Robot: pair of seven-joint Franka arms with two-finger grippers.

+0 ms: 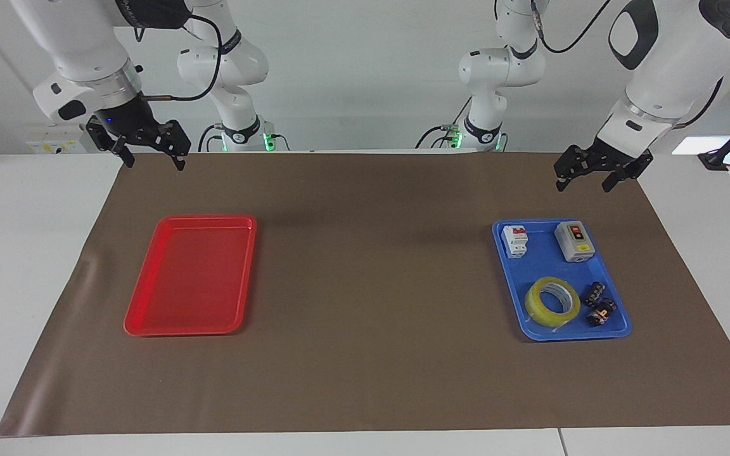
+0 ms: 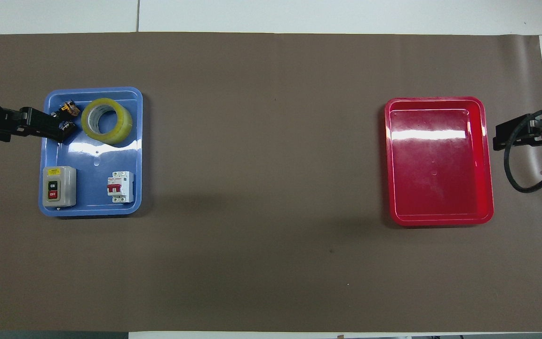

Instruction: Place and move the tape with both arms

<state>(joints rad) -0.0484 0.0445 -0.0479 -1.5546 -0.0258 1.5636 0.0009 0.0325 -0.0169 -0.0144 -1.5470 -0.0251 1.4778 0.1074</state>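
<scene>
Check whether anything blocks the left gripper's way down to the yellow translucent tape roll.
Nothing visible does. The left gripper hangs above the table; the tape roll lies uncovered in the blue plastic tray, small black cylinders beside it.

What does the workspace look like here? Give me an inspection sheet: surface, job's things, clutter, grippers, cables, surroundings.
Surface: brown mat over a white table, flat.
Job's things: tape lies flat in the blue tray, at the left arm's end. Red tray, at the right arm's end, holds nothing.
Clutter: in the blue tray, a white breaker, a grey on/off switch box and two small black cylinders.
Grippers: left gripper raised, open, by the blue tray; right gripper raised, open, by the red tray. Neither holds anything.
Cables: black cable loops off the right arm.
Surroundings: white wall.
</scene>
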